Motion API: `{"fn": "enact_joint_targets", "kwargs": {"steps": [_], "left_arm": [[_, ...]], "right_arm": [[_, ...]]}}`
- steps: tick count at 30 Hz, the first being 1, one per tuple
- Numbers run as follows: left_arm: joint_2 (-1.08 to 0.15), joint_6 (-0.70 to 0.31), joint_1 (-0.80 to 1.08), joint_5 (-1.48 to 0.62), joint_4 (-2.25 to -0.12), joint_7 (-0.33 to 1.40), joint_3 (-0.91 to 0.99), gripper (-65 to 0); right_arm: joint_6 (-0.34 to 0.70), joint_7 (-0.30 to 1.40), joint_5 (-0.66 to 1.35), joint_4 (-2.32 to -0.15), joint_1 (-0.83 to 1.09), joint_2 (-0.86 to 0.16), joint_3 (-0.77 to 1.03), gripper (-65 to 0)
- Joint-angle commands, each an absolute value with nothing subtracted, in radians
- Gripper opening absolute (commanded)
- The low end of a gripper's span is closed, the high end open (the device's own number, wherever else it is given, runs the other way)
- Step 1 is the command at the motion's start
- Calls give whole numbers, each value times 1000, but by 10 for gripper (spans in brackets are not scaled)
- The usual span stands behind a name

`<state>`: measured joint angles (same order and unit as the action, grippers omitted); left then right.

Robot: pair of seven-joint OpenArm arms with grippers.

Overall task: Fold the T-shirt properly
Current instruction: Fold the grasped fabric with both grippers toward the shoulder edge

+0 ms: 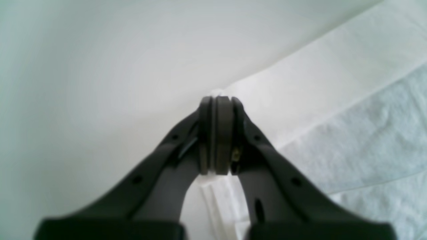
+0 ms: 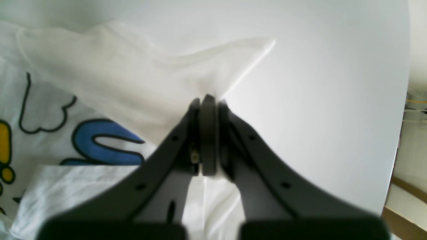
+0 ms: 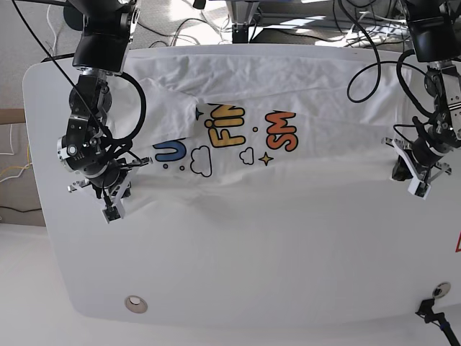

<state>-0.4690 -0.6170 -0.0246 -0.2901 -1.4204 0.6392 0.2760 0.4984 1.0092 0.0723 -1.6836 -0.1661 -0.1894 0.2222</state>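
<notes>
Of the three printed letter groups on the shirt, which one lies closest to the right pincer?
The blue "U" on the T-shirt. It lies just beside the right pincer, while the yellow "FIN" and orange "SM" lie farther toward the left pincer.

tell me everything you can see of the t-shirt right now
The T-shirt is white, thin cotton-like fabric, spread across the far half of the white table, partly folded over so only part of its print shows: a blue U, yellow and orange letters, outlined clouds and stars. It is wrinkled and pulled wide between the arms. The left gripper is shut on a hemmed edge; the right gripper is shut on a bunched corner near the blue letter.
</notes>
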Motion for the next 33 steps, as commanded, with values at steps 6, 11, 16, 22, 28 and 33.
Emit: {"fn": "enact_joint_targets", "kwargs": {"steps": [6,11,16,22,28,33], "left_arm": [[-516,-613,24,-298,-1543,656,285,-650],[-545,-613,65,-297,-1546,654,285,-650],[-575,-613,116,-295,-1546,654,285,-650],[-608,-613,168,-294,-1544,654,280,-650],[-615,-615,202,-292,-1543,656,278,-650],[-627,-615,232,-292,-1543,656,278,-335]], "right_arm": [[541,1040,70,-1836,-105,-216,226,-650],[547,1040,77,-1839,-50,-246,228,-650],[547,1040,70,-1839,1,-254,228,-650],[567,1040,71,-1833,38,-274,228,-650],[568,1040,73,-1831,70,-271,225,-650],[561,1040,71,-1831,93,-269,223,-490]]}}
